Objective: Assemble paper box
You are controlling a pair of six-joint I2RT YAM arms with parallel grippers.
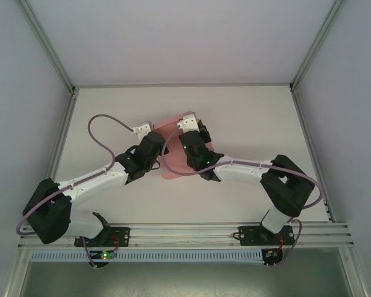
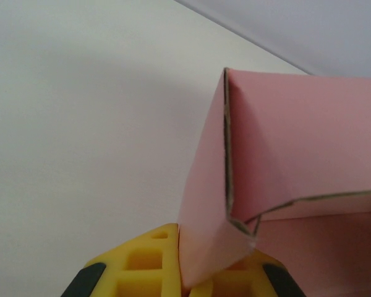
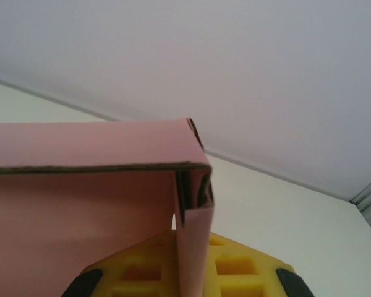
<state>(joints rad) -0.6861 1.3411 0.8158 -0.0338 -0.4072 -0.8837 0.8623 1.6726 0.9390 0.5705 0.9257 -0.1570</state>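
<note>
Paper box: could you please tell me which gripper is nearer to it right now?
Neither; it is a tie. The left gripper clamps the paper box at its left end wall, the right gripper at its right end flap.

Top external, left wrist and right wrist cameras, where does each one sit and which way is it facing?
Top external: above and behind the arm bases, looking down at the table; both arms reach to the pink paper box.
Left wrist: on the left arm, looking past the left hand, whose yellow fingers pinch a box flap.
Right wrist: on the right arm, looking past the right hand, pinching another flap.
Shared: both wrist views show the box.
</note>
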